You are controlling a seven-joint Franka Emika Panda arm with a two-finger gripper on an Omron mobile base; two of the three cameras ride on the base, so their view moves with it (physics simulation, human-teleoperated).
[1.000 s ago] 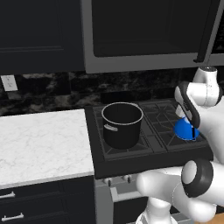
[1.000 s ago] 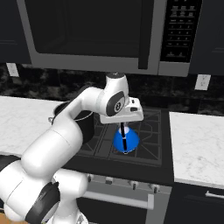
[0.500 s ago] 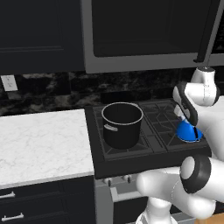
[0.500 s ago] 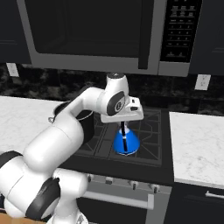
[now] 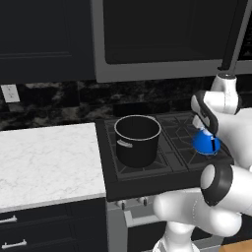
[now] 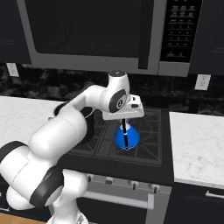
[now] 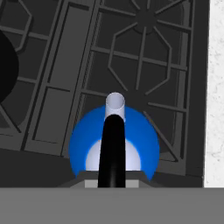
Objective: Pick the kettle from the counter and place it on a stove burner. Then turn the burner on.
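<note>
Counter (image 5: 44, 157) L of stove, w/ second slab on the R. Black pot (image 5: 137, 140) on front-L grate. Kettle (image 6: 127, 137) over front-R stove burner (image 6: 144, 148), directly below gripper (image 6: 124, 131). Jaws clenched on kettle's black arched handle (image 7: 112, 148); spout faces away from cam.

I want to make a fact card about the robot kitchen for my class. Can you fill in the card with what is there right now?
kettle: small and blue, over the front right part of the stove, with its black handle on top
gripper: shut on the kettle handle
pot: big and black, on the front left of the stove, with its top open
stove: black grates, with knobs along the front
counter: white marble on both sides of the stove
microwave: above the stove
</note>
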